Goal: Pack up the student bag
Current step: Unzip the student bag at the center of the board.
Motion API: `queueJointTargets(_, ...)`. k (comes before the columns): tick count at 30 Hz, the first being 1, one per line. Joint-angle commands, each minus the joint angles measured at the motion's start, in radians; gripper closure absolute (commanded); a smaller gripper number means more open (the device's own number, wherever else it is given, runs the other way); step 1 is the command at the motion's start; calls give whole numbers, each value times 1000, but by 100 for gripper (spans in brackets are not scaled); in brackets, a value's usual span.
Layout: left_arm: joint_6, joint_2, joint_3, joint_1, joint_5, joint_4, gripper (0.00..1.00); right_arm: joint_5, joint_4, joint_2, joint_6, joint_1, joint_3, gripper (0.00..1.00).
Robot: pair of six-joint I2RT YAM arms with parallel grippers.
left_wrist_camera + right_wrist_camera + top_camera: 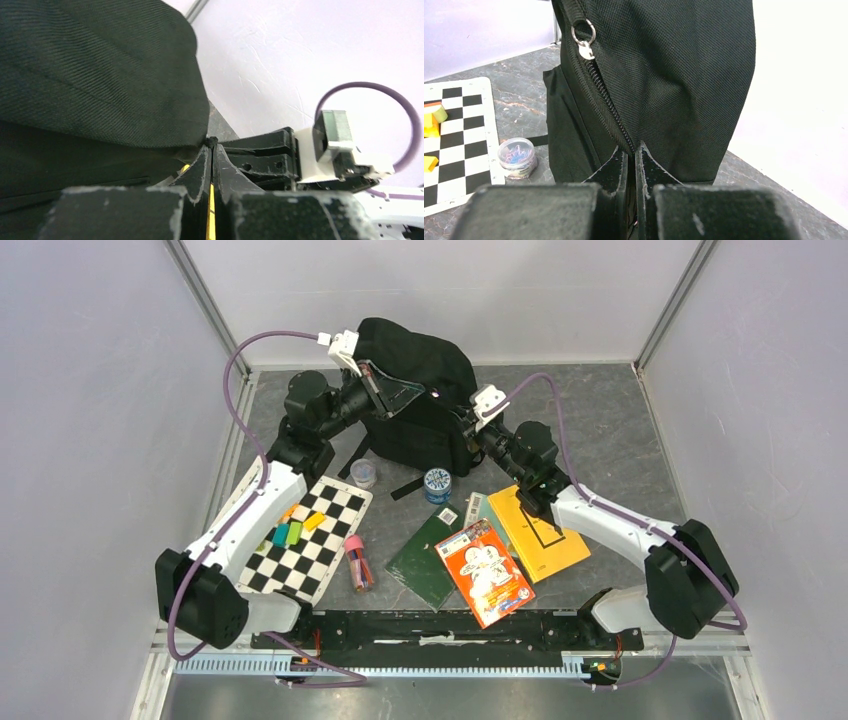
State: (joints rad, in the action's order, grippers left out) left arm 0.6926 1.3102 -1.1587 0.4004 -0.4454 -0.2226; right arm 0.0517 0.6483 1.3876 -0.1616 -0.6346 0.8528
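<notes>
Bag: the student bag [425,360] stands upright at the far middle of the desk [620,440], between the two arms.
Bag opening: not clearly seen in the top view.
Left tool [211,150]: fingers pressed together, their tips pinching a fold of the black fabric; a yellow sliver shows between them lower down.
Right tool [630,150]: fingers pressed together on the bag's right side, pinching the fabric at the zipper line.
Zipper pull [585,42]: a metal ring and tab hang above the right tool.
Near the bag: a small clear jar [364,473] and a blue-lidded tin [437,483].
Nearer the arms' bases: a checkered board [310,540] with coloured blocks [290,532], a green book [430,558], an orange booklet [488,572] and a yellow notebook [540,530].
</notes>
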Motion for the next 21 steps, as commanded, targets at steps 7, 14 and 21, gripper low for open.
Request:
queueJointTargets(7,-4,-97,-97,-57,-101,-167,98,-116,-110,-57,24,21,-13,100)
queueJointTargets(14,-38,-116,-98,-70,12,-43,98,-133,-124,-79,8,21,-16,100)
queueJointTargets(21,-45,-136,-84,-150,171,19,98,-171,-121,-76,27,21,-30,100)
